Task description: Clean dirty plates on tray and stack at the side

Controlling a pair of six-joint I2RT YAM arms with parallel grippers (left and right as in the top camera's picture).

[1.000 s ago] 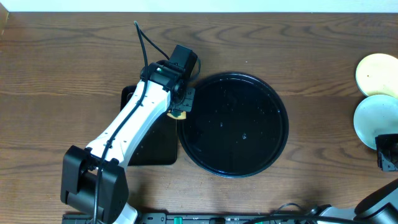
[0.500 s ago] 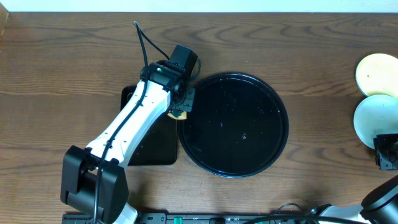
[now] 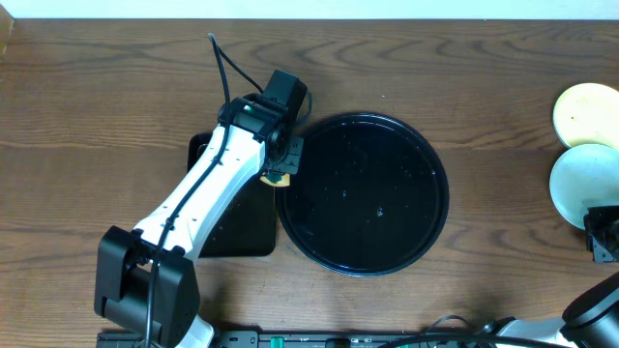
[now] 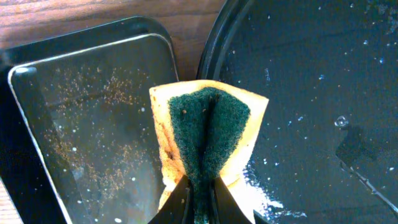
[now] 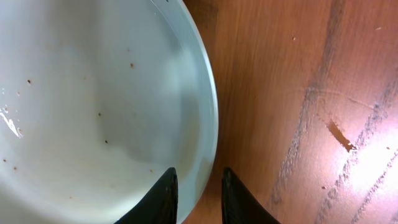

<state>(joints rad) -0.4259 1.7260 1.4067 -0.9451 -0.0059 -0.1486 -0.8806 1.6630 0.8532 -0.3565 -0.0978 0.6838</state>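
Brown wood-grain desk [image 3: 97, 116] carries the mint-green plate [image 3: 580, 184] at its far right, just beside the yellow plate [image 3: 585, 114] and well apart from the bare round black tray [image 3: 387, 232]. The right gripper [image 5: 199, 180] straddles the mint-green plate's rim with narrow jaws, bare wood lying outside; whether they pinch it I cannot tell. The left gripper [image 4: 200, 193], far off, clamps a sponge [image 4: 208, 134].

The place reads as a robotics lab bench staged for a dishwashing trial. A white-and-black robot arm [image 3: 208, 188] rises from a black base [image 3: 145, 285] mounted at the near edge of a plain wood-grain surface [image 3: 97, 97]. Kitchen props are laid out on it: a round black tray [image 3: 368, 222], a smaller rectangular tray [image 4: 81, 124], a scouring sponge [image 4: 208, 130] and pale plastic plates [image 3: 580, 188]. A strip of bare pale wall [image 3: 387, 8] runs along the far edge.
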